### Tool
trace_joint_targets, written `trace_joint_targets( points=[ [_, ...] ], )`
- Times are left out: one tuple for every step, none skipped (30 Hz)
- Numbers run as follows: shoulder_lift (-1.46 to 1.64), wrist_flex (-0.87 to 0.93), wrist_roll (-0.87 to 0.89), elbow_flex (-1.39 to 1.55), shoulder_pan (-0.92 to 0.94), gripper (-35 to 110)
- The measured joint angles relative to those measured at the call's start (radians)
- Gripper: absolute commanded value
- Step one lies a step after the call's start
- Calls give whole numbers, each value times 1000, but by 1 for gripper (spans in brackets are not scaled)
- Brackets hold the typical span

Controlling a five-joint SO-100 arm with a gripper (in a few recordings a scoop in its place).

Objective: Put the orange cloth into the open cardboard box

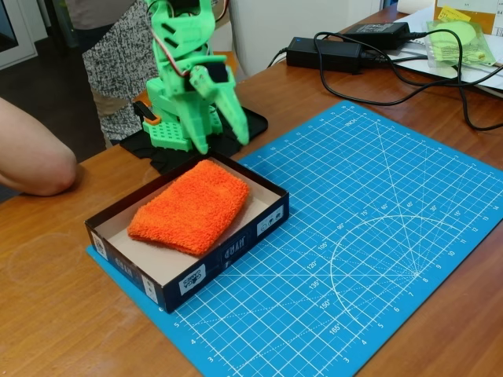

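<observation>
Green fingers (234, 118) partly open (nothing held)

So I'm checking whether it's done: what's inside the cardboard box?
The orange cloth lies inside the open cardboard box, with bare beige floor showing around it. Whatever is under the cloth is hidden.

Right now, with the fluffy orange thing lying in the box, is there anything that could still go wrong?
Little, probably. The orange cloth lies inside the open cardboard box, flat within the walls, so a bump would hardly tip it out. The gripper hangs just behind the box's far wall; a careless move could nudge it. A person's arm rests on the table near the robot and could get hit.
</observation>
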Motion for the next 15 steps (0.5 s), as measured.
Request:
trace_joint_targets(
  points=[
    [12, 25, 37, -38, -58, 25],
    [18, 46, 94, -78, -123, 20],
    [14, 63, 155, -124, -172, 12],
    [6, 63, 222, -173, -233, 5],
    [0, 66, 284, -224, -293, 3],
    [-26, 69, 344, -281, -345, 2],
    [-63, 69, 397, -337, -368, 1],
    [-101, 64, 434, -380, -391, 1],
    [-127, 51, 471, -394, -416, 0],
    [-147, 32, 486, -388, -446, 1],
    [-172, -2, 506, -368, -445, 1],
    [-167, -41, 520, -321, -440, 1],
    [-144, -81, 526, -270, -428, 1],
    [-107, -117, 531, -212, -428, 1],
    [-55, -146, 534, -140, -430, 1]
  ],
)
